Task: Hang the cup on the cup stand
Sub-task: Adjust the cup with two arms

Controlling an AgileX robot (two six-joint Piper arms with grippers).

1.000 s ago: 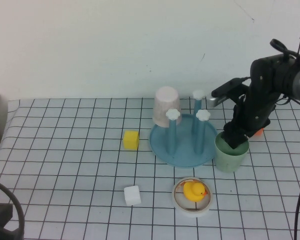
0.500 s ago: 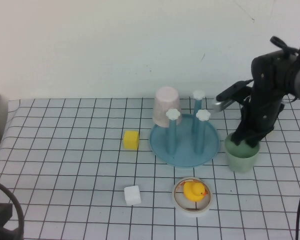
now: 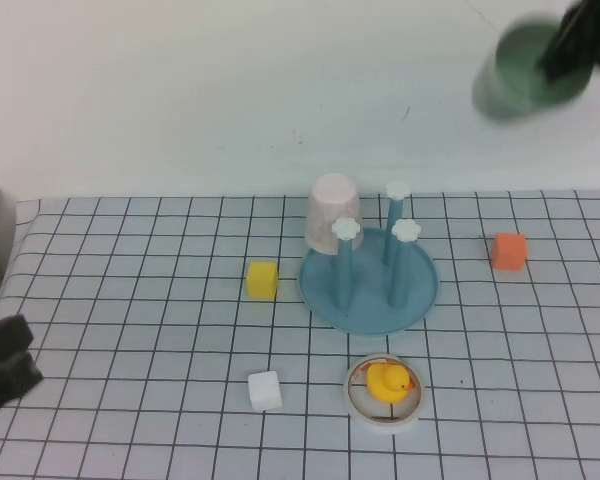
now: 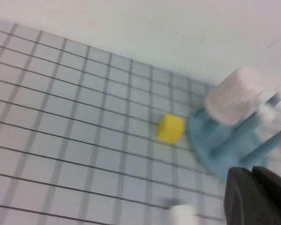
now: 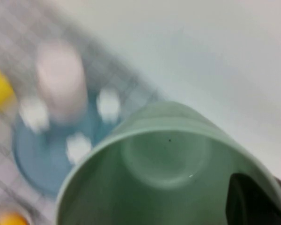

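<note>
The mint-green cup [image 3: 525, 80] is high in the air, far above the desk's right side, tipped so its open mouth shows, gripped at the rim. The blue cup stand [image 3: 370, 290] sits mid-desk, its white-capped pegs upright, well below and left of it.

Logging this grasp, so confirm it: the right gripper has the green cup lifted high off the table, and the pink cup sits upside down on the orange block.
One thing is wrong. In the high view the pink cup sits upside down on a peg of the blue cup stand, not on the orange block, which lies apart. The right gripper does hold the green cup high. The left gripper is moving up, well above the table, shut.
</note>
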